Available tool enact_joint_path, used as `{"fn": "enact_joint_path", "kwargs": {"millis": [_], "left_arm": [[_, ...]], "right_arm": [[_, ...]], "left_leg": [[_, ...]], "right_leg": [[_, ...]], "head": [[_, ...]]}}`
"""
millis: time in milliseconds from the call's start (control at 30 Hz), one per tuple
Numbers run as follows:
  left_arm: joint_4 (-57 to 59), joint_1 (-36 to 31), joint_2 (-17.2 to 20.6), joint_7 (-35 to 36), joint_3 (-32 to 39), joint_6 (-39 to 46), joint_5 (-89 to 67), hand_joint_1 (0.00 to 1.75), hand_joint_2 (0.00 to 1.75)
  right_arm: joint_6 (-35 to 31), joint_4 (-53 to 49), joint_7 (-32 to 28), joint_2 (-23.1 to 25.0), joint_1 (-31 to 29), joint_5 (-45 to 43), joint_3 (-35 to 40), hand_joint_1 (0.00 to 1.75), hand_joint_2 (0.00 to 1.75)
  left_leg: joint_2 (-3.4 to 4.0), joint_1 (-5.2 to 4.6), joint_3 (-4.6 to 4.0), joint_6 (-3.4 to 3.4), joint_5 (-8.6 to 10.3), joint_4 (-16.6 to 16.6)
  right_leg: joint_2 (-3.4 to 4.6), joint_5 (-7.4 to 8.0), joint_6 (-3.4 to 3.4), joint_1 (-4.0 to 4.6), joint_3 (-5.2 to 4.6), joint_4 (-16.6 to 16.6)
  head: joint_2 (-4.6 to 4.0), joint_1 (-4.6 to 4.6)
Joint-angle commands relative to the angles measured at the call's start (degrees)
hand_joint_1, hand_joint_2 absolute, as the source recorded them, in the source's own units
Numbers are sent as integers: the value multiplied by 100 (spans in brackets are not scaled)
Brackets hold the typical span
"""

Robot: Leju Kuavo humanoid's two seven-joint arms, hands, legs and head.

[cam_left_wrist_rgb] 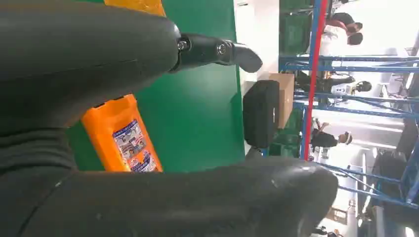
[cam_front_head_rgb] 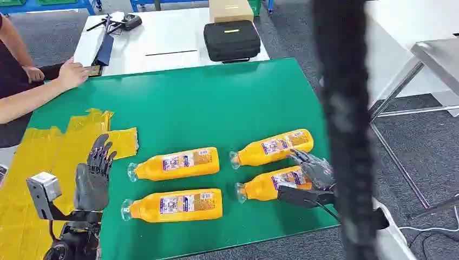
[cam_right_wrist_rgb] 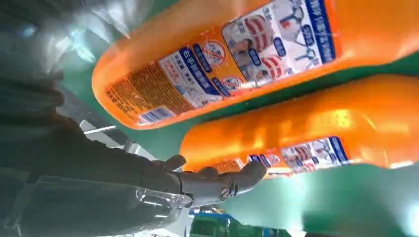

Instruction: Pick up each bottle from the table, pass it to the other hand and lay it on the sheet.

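The robot's left hand (cam_front_head_rgb: 93,176) stands upright at the table's near left corner, fingers spread and holding nothing, just at the edge of the crumpled yellow plastic sheet (cam_front_head_rgb: 38,157) that covers the green table (cam_front_head_rgb: 189,103) at its nine o'clock side.

Four orange plastic bottles with printed labels and clear caps lie on their sides, caps pointing to nine o'clock. The near-left bottle (cam_front_head_rgb: 174,206) lies just at three o'clock of the left hand; the far-left bottle (cam_front_head_rgb: 176,164) lies just behind it. The near-right bottle (cam_front_head_rgb: 270,184) has the right hand (cam_front_head_rgb: 309,181) at its base end, fingers parted around it; I cannot tell whether they already press on it. The far-right bottle (cam_front_head_rgb: 273,146) lies just beyond that hand at twelve o'clock.

The bottles look full, so fairly heavy, with smooth, likely slippery sides and stiff walls. A hold around the labelled mid-body seems best, leaving one end free for the other hand.

Farther off, a person's hand (cam_front_head_rgb: 73,73) rests at the table's far left edge, and a black case (cam_front_head_rgb: 231,39) sits on a white table beyond.
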Motion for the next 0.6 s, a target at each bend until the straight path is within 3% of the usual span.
{"fn": "enact_joint_path", "kwargs": {"millis": [33,467,500,600], "left_arm": [[381,-268,70,75,-167,-20,-2,0,0],[591,-521,-20,256,-325,4,-12,0,0],[600,-530,-11,256,-337,8,-11,0,0],[598,-518,5,256,-337,25,-1,0,0]], "right_arm": [[167,845,134,-46,-396,38,470,0,175],[488,2267,578,78,-408,1124,1026,2,175],[464,2399,512,125,-423,1127,1055,175,175],[417,2518,438,188,-416,1109,1079,175,175]], "left_leg": [[8,5,27,-20,-7,-5],[-12,10,34,-14,-1,-11],[-14,13,43,-21,-3,-11],[4,18,61,-21,-4,-14]], "right_leg": [[-1,-5,-3,4,27,-6],[-18,-2,-1,10,38,-20],[-24,-4,-2,13,51,-22],[-9,1,-3,18,65,-28]], "head": [[0,-2],[0,-2],[0,0],[0,2]]}}
